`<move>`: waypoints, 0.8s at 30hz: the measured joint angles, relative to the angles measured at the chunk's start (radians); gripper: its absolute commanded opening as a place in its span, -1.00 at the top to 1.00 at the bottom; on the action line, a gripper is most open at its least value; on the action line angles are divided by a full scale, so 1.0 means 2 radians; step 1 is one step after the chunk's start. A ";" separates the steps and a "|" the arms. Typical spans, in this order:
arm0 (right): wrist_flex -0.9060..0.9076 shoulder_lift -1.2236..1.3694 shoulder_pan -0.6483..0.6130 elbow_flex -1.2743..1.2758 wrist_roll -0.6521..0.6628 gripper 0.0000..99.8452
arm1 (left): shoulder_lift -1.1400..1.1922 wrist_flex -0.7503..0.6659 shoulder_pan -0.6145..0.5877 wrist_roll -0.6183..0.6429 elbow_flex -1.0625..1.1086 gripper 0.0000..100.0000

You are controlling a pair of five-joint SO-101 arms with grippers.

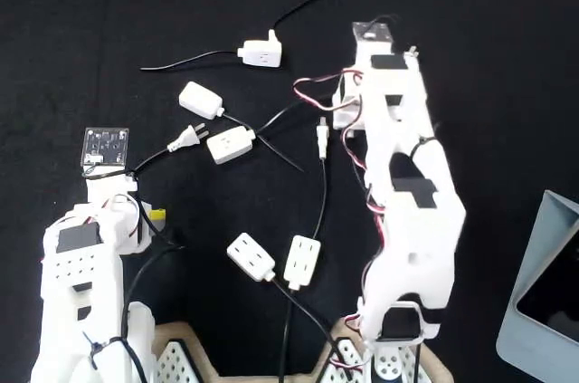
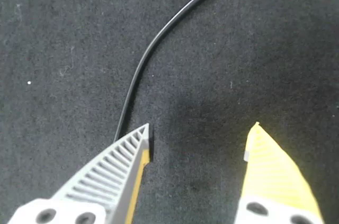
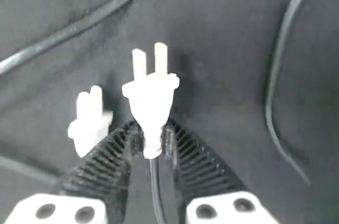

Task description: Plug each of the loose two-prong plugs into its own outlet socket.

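Observation:
My right gripper [image 3: 152, 126] is shut on a white two-prong plug [image 3: 151, 94], gripping its base with the prongs pointing away from the wrist. A second white plug [image 3: 89, 119] lies on the black cloth close beside it. From above, the right gripper [image 1: 344, 110] sits at the table's far middle, next to a white plug [image 1: 322, 137] on a black cord. White outlet sockets [image 1: 261, 52] [image 1: 201, 100] [image 1: 231, 143] [image 1: 251, 256] [image 1: 303, 261] lie scattered; a plug [image 1: 185, 138] points at one. My left gripper [image 2: 201, 126] is open over bare cloth beside a black cord [image 2: 143, 65], at the near left [image 1: 149, 218].
A small square camera board [image 1: 106, 149] sits on the left, mounted on the left arm. A grey-blue stand [image 1: 543, 301] holding a dark screen sits at the right edge. Black cords [image 1: 321, 193] cross the middle of the cloth. The far right cloth is open.

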 measured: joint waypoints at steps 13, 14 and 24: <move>0.180 -0.115 -0.001 0.000 -0.234 0.97 | 0.000 0.000 0.000 0.000 0.000 0.42; 0.183 -0.115 -0.001 0.000 -0.245 0.95 | 0.000 0.000 0.000 0.000 0.000 0.42; 0.198 -0.116 -0.017 0.000 -0.282 0.47 | 0.000 0.000 0.000 0.000 0.000 0.42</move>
